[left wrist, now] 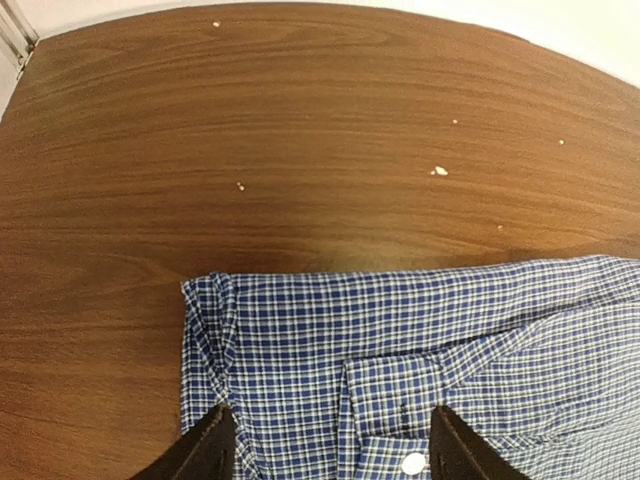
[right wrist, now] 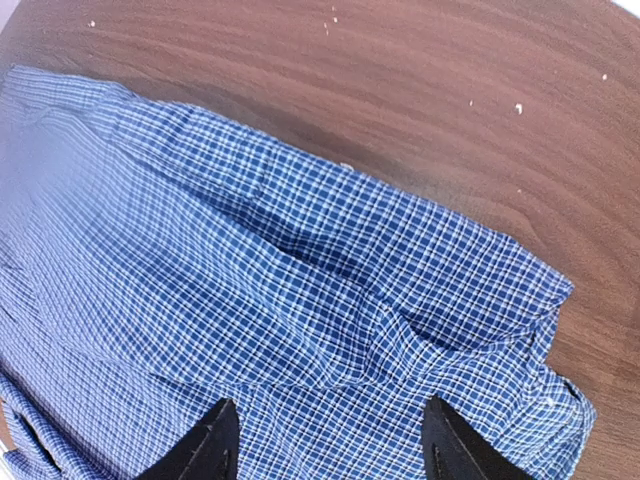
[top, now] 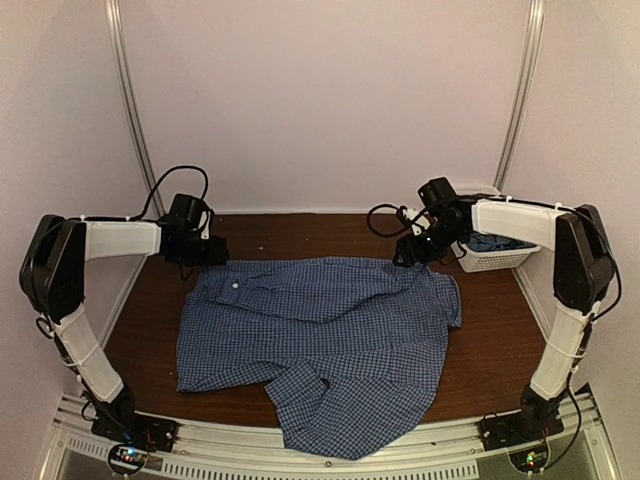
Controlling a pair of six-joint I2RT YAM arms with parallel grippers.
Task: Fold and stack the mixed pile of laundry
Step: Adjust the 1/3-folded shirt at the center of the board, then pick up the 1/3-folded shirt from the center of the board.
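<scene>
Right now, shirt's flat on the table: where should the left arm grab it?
Probably the far-left corner of the checked shirt, pinched from above at its far edge. That edge lies straight and flat against bare table, and the open left gripper hangs right over it.

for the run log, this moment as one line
checked shirt: spread on table | left hand: open above far-left edge | right hand: open above far-right edge | blue cloth: in basket

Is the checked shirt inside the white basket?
No, the blue-and-white checked cloth shirt lies spread on the brown wooden table, outside the white plastic lattice basket.
</scene>
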